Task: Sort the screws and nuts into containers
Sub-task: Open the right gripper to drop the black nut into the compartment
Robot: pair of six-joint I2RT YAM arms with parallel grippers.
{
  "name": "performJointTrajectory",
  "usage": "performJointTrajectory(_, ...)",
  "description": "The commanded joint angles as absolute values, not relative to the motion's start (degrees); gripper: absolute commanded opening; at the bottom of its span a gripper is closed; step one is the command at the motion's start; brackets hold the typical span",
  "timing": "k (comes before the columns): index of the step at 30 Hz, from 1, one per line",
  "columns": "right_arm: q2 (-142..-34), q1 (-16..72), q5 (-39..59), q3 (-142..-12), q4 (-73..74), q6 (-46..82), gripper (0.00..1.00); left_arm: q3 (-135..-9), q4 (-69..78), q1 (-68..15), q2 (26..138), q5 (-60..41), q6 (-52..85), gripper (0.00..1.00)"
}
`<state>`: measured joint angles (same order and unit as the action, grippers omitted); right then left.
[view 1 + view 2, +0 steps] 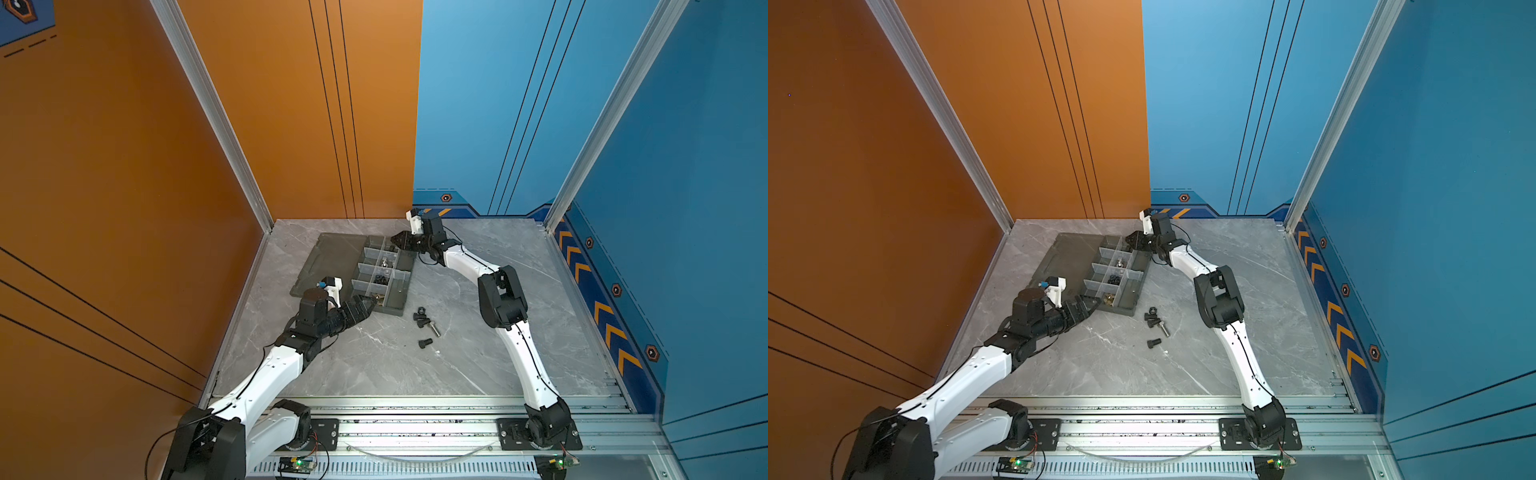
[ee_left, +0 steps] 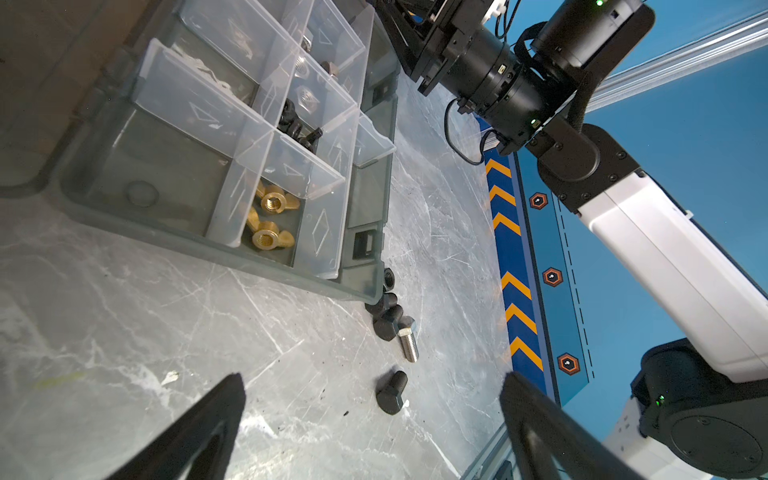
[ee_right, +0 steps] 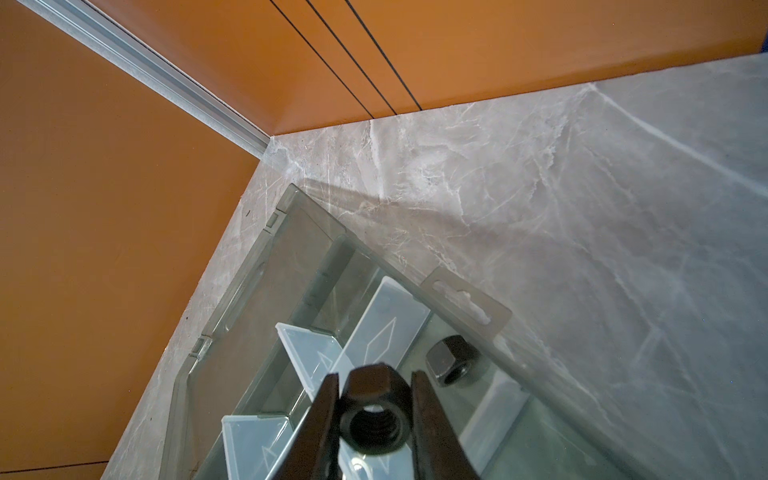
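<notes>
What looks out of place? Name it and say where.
Unsorted hardware lies on the table beside a corner of the tray: several black screws, one silver screw and a loose nut, outside every cell. Nothing looks damaged.

Matt black nut (image 3: 374, 386), translucent plastic dividers (image 2: 199, 99), shiny brass nuts (image 2: 261, 232), glossy marbled tabletop (image 2: 166, 332)

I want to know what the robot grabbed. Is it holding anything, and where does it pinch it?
The right gripper pinches a black hex nut by its opposite sides, over the tray. The left gripper is open and holds nothing.
</notes>
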<state>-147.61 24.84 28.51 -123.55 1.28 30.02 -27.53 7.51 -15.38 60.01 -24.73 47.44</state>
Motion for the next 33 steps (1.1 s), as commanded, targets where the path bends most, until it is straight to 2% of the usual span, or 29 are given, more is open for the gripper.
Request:
performJointTrajectory(1,-148.5,25.3,28.3,-125.5,0.5,28.7,0.00,-26.7,7.0,-14.9,59.0,-25.7,46.4,0.98)
performJointTrajectory(4,-148.7,25.3,27.8,-125.5,-0.5,28.0,0.06,-26.7,6.7,-14.9,58.7,-25.8,46.2,0.98)
performJointTrajectory(6,-148.7,25.3,27.1,-125.5,-1.4,27.8,0.15,-26.8,6.5,-14.9,58.6,-25.8,46.1,0.98)
performJointTrajectory(11,-149.0,25.3,27.0,-125.5,-2.7,27.0,0.19,-26.6,6.4,-14.9,58.1,-25.6,46.1,0.98)
performJointTrajectory(19,-149.4,25.3,27.4,-125.5,-3.5,26.8,0.30,-26.5,6.5,-14.8,58.0,-25.5,46.1,0.98)
performJointTrajectory(24,-149.4,25.3,27.5,-125.5,-4.4,26.5,0.43,-26.3,6.7,-14.7,58.0,-25.5,46.3,0.98)
performJointTrajectory(33,-142.8,25.0,28.7,-122.9,-10.3,23.0,0.47,-26.2,6.7,-14.7,57.8,-25.6,46.3,0.98)
